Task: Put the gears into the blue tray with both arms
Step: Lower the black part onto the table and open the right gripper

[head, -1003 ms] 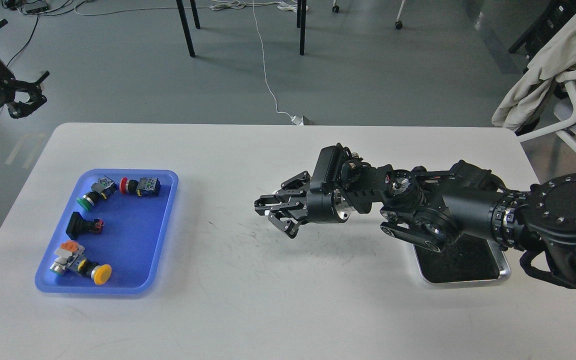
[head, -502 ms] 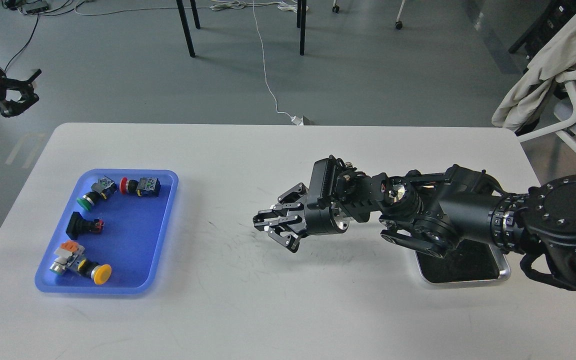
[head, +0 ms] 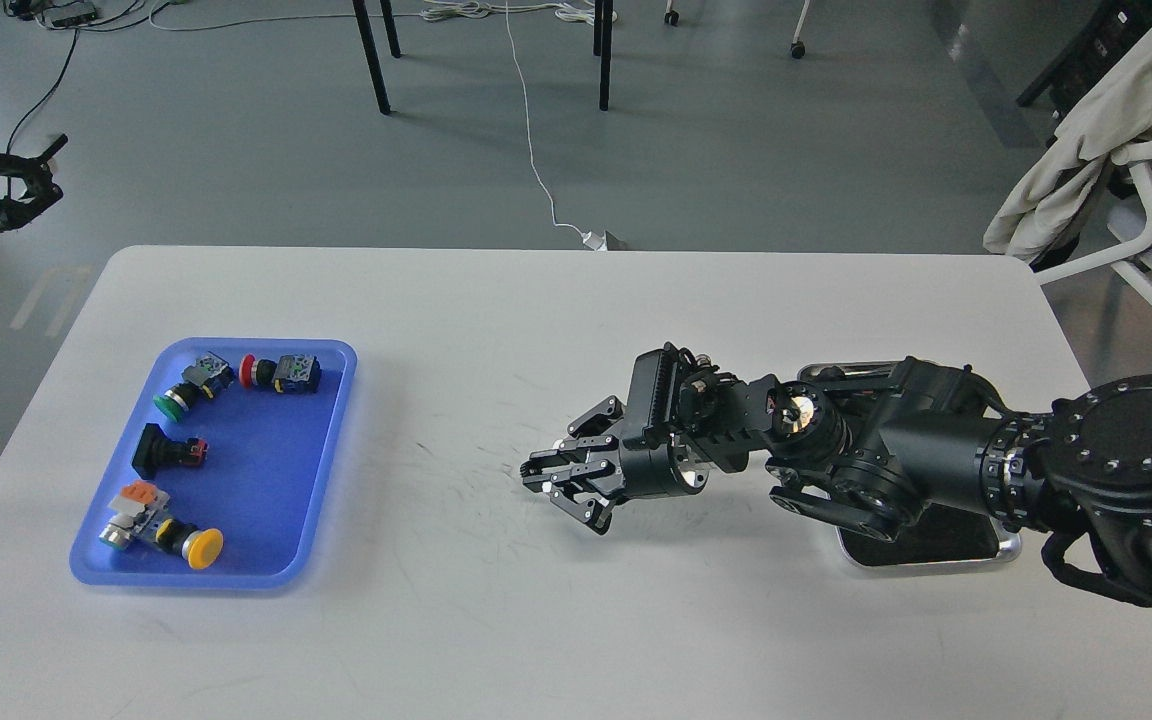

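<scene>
Where the right gripper (head: 564, 487) reaches out low over the middle of the white table (head: 496, 300), its jaws stand nearly closed, the tips close together; whether anything sits between them cannot be told.

Right arm (head: 896, 455): black, silver joint rings, entering from the right edge and stretching leftward across the table.

Silver metal tray (head: 1008, 548): dark bottom, on the table at the right, largely covered by the right arm. No gear can be made out in it, or anywhere else on the table.

Blue tray (head: 331, 440): rectangular, rounded corners, low rim, on the left part of the table, well apart from the right gripper. Contents: five push-button switches, namely
- green-cap switch (head: 181, 392), upper left;
- red-cap switch (head: 276, 372), upper right, just beside the green one;
- black switch (head: 164, 451), middle left;
- orange-topped grey switch (head: 131, 512), lower left;
- yellow-cap switch (head: 194, 545), lower edge, touching the orange-topped one.

Left gripper (head: 21, 185): at the far left edge, held off the table, over the floor, jaws spread apart and holding nothing.

Surroundings: grey floor (head: 736, 150) with a white cable (head: 528, 140), and a white chair (head: 1151, 215) draped with beige cloth at the right.
</scene>
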Robot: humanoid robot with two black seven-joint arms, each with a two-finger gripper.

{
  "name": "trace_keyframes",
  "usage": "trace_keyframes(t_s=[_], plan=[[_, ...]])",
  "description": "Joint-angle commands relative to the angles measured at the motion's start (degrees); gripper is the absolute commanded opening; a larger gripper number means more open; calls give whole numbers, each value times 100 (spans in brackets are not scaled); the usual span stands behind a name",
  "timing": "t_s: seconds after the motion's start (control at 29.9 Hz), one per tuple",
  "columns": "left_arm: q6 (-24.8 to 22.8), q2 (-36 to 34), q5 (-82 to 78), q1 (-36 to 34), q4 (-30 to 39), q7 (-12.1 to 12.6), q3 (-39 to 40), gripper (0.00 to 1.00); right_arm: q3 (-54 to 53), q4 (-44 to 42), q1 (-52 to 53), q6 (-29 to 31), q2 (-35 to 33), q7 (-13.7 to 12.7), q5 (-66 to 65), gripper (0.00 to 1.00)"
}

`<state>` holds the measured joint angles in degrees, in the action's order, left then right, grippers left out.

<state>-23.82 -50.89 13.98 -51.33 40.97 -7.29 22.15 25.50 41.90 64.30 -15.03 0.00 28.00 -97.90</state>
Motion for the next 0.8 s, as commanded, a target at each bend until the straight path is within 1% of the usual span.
trace_keyframes(t_s=[0.0,0.1,0.13,0.17,0.2,0.23,0.27,0.3,0.37,0.4,0.47,0.53,0.67,0.77], plan=[[0,-18,0,-8,43,0,0,100,-1,-23,-5,0,0,0,-1,1],[9,-44,0,0,60,0,0,100,-1,-24,-14,0,0,0,-1,3],[9,-53,0,0,69,-9,0,100,-9,-24,-14,0,0,0,-1,7],[9,-53,0,0,69,0,0,100,-10,-32,-23,0,0,0,7,13],[9,-53,0,0,69,0,0,100,-10,-41,-40,0,0,0,16,24],[9,-53,0,0,69,-9,0,100,-10,-50,-49,0,0,0,25,31],[9,-62,0,0,78,0,0,100,-18,-59,-49,0,0,0,25,35],[9,-62,0,0,69,0,0,100,-18,-76,-49,0,0,0,34,37],[9,-79,0,0,69,0,0,100,-36,-85,-49,0,0,0,60,47],[9,-88,0,0,69,0,0,100,-45,-85,-49,-9,0,0,78,49],[0,-88,0,0,78,0,0,100,-62,-94,-49,-17,0,0,95,51],[0,-97,0,0,78,0,0,100,-123,-111,-67,-52,0,0,130,57],[9,-97,0,0,69,0,0,100,-755,-348,-76,9,0,0,472,72],[9,-97,0,0,78,0,0,100,-1020,-489,12,70,0,0,981,76]])
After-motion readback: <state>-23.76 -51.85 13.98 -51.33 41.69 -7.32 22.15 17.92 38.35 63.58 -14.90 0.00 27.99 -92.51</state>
